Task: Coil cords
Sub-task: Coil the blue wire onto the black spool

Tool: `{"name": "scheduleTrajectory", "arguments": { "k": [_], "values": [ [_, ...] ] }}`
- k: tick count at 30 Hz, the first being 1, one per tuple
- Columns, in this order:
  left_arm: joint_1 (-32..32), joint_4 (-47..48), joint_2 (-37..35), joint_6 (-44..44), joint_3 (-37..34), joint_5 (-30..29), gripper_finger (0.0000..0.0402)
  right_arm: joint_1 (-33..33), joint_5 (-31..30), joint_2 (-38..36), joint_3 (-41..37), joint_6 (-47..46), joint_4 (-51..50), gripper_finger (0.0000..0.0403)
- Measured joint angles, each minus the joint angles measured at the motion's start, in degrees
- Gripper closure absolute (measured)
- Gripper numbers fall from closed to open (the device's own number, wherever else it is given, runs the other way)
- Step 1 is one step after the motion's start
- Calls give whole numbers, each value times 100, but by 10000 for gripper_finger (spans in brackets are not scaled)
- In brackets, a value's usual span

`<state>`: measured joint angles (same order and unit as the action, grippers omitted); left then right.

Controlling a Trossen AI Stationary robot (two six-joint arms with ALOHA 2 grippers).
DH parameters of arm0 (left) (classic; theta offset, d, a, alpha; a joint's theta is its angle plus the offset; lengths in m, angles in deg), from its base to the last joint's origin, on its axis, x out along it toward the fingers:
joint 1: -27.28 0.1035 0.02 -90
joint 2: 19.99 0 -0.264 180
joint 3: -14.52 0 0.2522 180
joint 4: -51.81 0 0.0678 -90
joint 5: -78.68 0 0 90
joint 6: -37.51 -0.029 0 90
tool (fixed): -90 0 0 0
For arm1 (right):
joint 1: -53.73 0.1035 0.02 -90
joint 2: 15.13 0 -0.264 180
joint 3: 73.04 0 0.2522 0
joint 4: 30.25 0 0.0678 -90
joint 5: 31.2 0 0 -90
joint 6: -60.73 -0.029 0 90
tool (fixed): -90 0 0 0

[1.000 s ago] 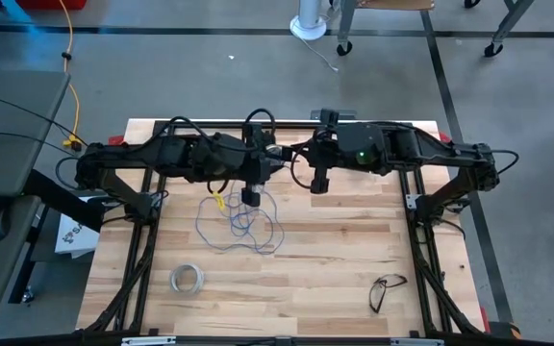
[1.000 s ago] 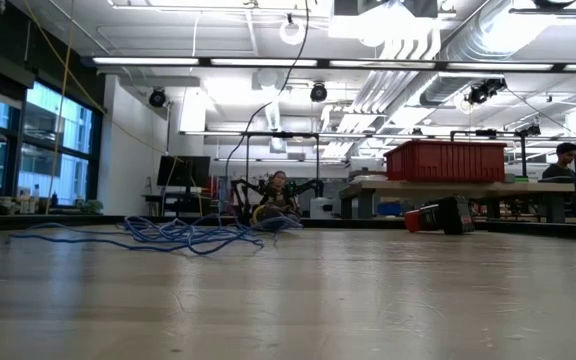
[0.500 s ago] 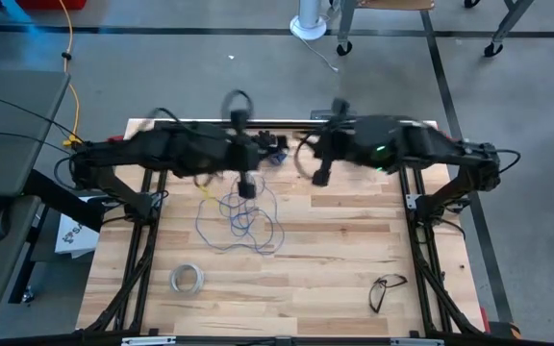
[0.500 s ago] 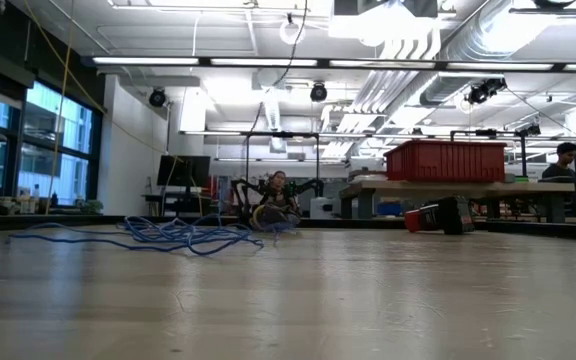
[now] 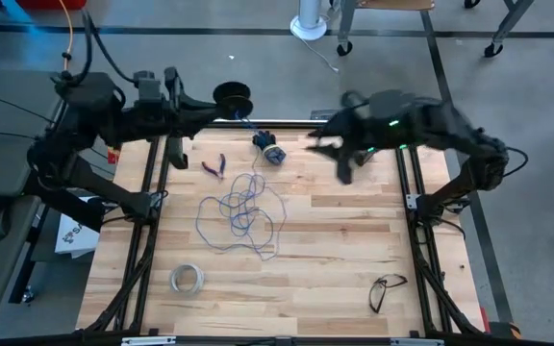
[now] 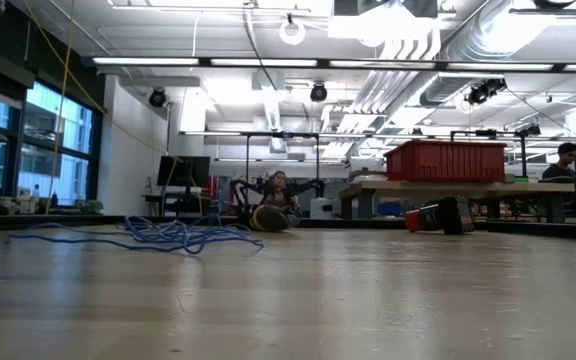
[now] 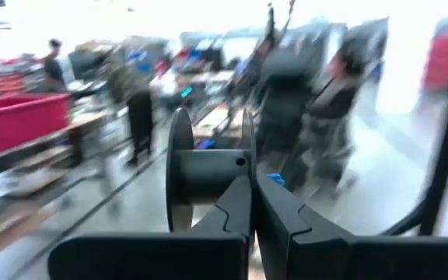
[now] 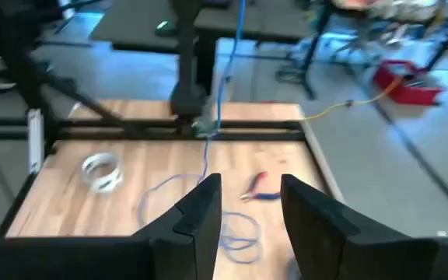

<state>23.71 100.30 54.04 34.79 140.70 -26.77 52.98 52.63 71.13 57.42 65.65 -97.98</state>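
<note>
Gripping the spool (image 7: 208, 175), left gripper (image 7: 253, 204); no readable writing anywhere.

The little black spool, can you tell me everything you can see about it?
The small round black spool has two flat discs joined by a thick middle drum, and looks like plastic. The left gripper holds it up past the table's far edge, jaws shut on one disc. The thin bluish-grey wire runs from it down to a loose tangle on the wooden table.

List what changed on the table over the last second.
The left claw shut on the spool and swung it out past the table's far edge. The right claw opened and pulled back rightward. Wire tangle, tape ring and glasses stayed put.
</note>
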Motion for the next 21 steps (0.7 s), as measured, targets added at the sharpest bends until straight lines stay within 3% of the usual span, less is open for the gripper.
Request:
{"name": "scheduleTrajectory", "arguments": {
  "k": [7, 11, 16, 21],
  "values": [
    [13, -521, 404, 415, -25, 747, 401, 4, 513, 13, -1337, -67, 2386, 274],
    [-26, -1078, 361, 709, -592, 976, 401, 21, 511, -17, -1593, -280, 2842, 274],
    [-26, -2371, -381, 1363, -2325, 659, 402, 192, 527, -267, -1630, -301, 2706, 274],
    [-24, -5062, -1263, 2167, -4676, 364, 401, 310, 454, -390, -1634, -414, 2493, 274]
  ]
}}
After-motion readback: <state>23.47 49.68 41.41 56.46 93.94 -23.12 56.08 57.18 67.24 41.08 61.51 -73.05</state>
